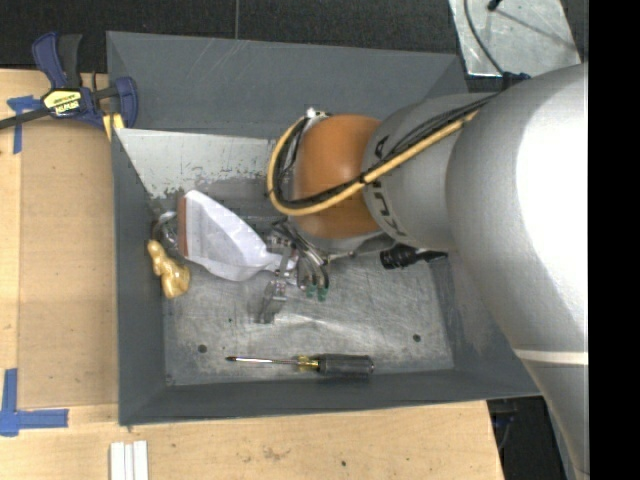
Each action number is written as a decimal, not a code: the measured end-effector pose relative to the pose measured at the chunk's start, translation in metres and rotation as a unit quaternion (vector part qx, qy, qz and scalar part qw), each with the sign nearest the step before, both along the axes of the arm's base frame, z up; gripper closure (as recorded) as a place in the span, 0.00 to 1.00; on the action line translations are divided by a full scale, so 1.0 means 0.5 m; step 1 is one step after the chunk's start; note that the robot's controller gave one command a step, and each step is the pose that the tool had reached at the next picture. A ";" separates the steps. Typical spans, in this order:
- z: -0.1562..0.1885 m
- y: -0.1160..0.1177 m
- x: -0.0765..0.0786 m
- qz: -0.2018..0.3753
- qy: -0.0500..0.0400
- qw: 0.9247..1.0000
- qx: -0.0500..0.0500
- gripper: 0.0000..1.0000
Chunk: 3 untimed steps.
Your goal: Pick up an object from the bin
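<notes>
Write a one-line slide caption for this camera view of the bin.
Arm's gripper down in the grey bin beside a white packet; gold figure at view left, black-handled screwdriver below.

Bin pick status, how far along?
Done: the end effector sits low in the bin, beside the white packet. In hand: nothing visibly lifted. Left: the grasp and the lift out; the screwdriver and gold figure lie on the floor.

One overhead camera looks down, slightly obliquely, into the bin.
</notes>
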<state>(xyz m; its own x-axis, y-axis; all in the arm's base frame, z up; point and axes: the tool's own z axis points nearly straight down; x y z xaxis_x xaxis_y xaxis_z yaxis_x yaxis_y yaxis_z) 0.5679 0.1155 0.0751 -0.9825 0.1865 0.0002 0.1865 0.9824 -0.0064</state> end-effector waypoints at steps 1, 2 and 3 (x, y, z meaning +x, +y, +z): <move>0.005 -0.093 0.076 -0.059 -0.009 0.998 0.007 1.00; 0.005 -0.093 0.076 -0.059 -0.009 0.998 0.007 1.00; 0.287 -0.043 0.095 -0.057 -0.003 0.998 0.003 1.00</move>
